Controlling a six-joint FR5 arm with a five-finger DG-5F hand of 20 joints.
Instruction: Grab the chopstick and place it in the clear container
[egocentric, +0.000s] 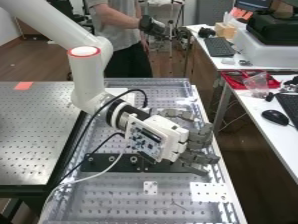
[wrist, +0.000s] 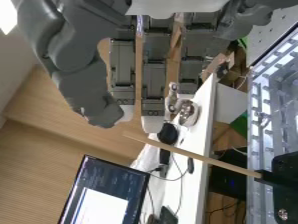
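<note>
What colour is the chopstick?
The chopstick is light tan, like bare wood; best seen in the wrist view.

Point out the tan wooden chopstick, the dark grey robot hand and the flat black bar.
Tan wooden chopstick (wrist: 199, 156): wrist view, mid-shaft.
Dark grey robot hand (egocentric: 199, 139): high view, on a finger.
Flat black bar (egocentric: 101, 164): high view, top face, left portion.

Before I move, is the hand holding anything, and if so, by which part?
Nothing is held: the hand is open, and the chopstick lies apart from its fingertips.
</note>
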